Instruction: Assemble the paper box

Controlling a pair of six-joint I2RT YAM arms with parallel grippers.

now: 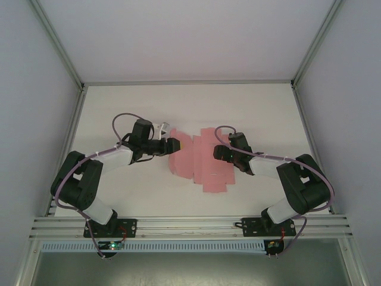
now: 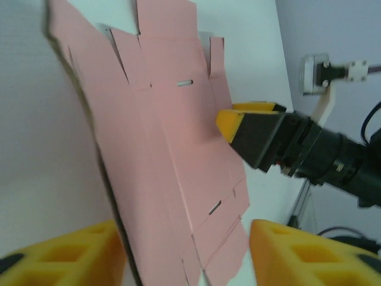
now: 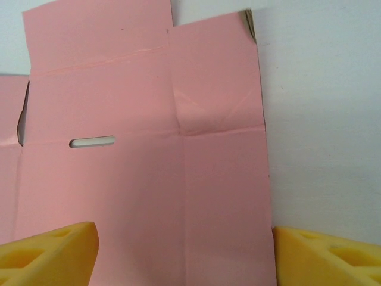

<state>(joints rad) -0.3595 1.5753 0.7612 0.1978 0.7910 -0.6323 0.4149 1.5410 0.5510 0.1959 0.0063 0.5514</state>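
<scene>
- One box (image 1: 205,159), and for now it is a flat pink die-cut sheet. It lies on the desk (image 1: 262,113) between the two arms, flaps spread.
- Both sets of jaws stand wide apart, gripping nothing.
- The left gripper (image 1: 174,145) is at the sheet's left edge, which runs between its fingers (image 2: 65,256).
- The right gripper (image 1: 219,152) sits low over the sheet's right part, its fingers (image 3: 50,250) straddling a panel.
- The card looks thin, so probably light and floppy. It would likely skid on the smooth desk and kink if pinched mid-panel.
- Best hold, I judge, is a flap's outer edge close to a score line, with the other arm pinning the middle panel.
- Keep clear of the slot (image 3: 92,142), which presumably takes a tab.
</scene>
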